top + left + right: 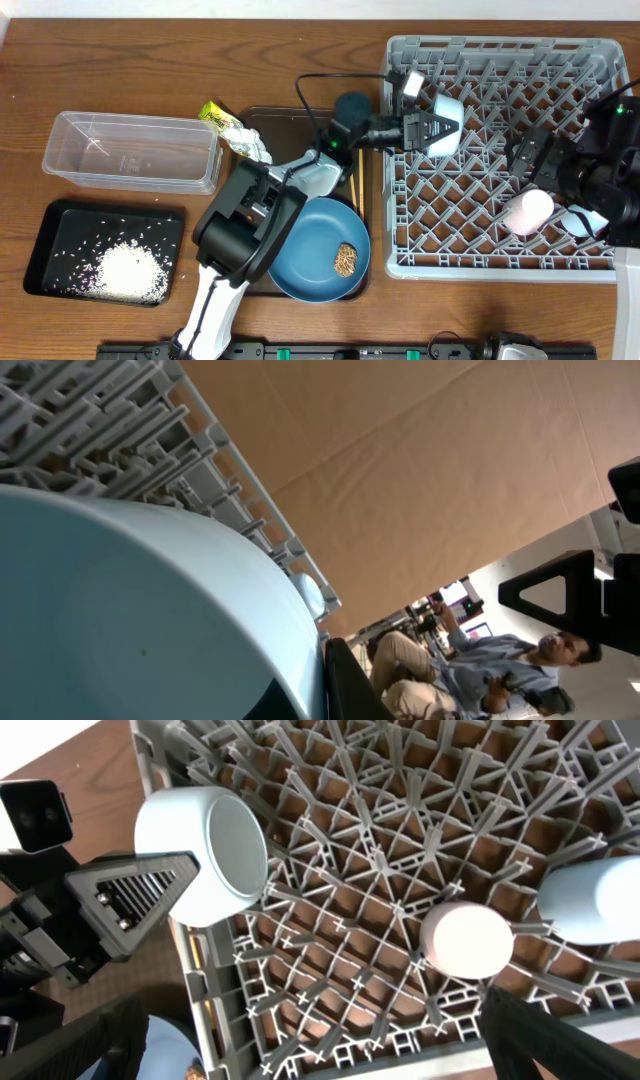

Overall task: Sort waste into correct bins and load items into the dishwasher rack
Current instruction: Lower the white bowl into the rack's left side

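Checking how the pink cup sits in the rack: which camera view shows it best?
The right wrist view: the pink cup is close and unblocked among the dishwasher rack pegs. Overhead shows it small, crowded by the right arm. The left wrist view does not show it.

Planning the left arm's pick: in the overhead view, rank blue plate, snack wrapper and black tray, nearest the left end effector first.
1. Blue plate, beside the rack.
2. Snack wrapper, beside the clear tub.
3. Black tray, far left.
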Action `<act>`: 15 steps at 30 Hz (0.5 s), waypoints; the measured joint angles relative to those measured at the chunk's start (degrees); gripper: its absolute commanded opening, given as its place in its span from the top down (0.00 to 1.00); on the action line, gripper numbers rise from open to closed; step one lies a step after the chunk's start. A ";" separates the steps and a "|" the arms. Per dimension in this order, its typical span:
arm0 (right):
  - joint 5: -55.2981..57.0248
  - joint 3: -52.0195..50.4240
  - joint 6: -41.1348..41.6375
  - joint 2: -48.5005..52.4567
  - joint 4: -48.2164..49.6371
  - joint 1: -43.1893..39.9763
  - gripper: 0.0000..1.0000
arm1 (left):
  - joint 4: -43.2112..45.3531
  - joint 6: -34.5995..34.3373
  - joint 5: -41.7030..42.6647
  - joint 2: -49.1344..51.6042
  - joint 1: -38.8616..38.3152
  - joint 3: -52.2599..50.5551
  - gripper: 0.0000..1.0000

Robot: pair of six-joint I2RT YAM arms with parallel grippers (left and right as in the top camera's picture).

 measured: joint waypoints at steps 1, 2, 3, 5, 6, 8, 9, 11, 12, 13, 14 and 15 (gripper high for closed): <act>0.09 0.00 0.00 0.00 -0.04 0.00 0.01 | 0.00 0.00 -0.04 0.00 -0.11 0.00 0.94; 0.28 0.00 0.00 0.00 -0.07 0.00 0.01 | -0.02 0.00 -0.20 0.00 -0.15 0.00 0.94; 0.39 0.00 0.00 0.00 -0.13 0.00 0.01 | -0.09 0.00 -0.28 0.00 -0.15 0.00 0.94; 0.59 0.00 0.02 0.00 -0.37 0.00 0.01 | -0.11 0.00 -0.70 0.00 -0.11 0.00 0.94; 0.61 0.00 0.00 0.00 -0.44 0.00 0.01 | -0.17 -0.02 -0.87 0.00 -0.07 0.00 0.94; 0.74 0.00 0.00 0.00 -0.66 0.00 0.01 | -0.83 0.00 -1.05 0.00 0.11 0.00 0.93; 0.81 0.00 0.00 0.00 -0.85 0.00 0.01 | -1.44 0.04 -1.09 0.00 0.17 0.00 0.93; 0.83 0.00 0.00 0.00 -1.22 0.00 0.01 | -2.89 -0.15 -1.07 0.00 0.59 0.00 0.93; 0.85 0.00 0.00 0.00 -1.29 0.00 0.01 | -3.43 -0.13 -1.09 0.00 0.83 0.00 0.93; 0.96 0.00 0.00 0.00 -1.42 0.00 0.01 | -4.11 -0.15 -1.14 0.00 1.14 0.02 0.92; 1.05 0.00 0.00 0.00 -1.51 0.00 0.01 | -4.63 -0.20 -1.14 0.00 1.49 0.04 0.88; 1.16 0.00 0.00 0.00 -1.53 0.00 0.01 | -5.11 -0.04 -1.18 0.00 1.84 0.04 0.77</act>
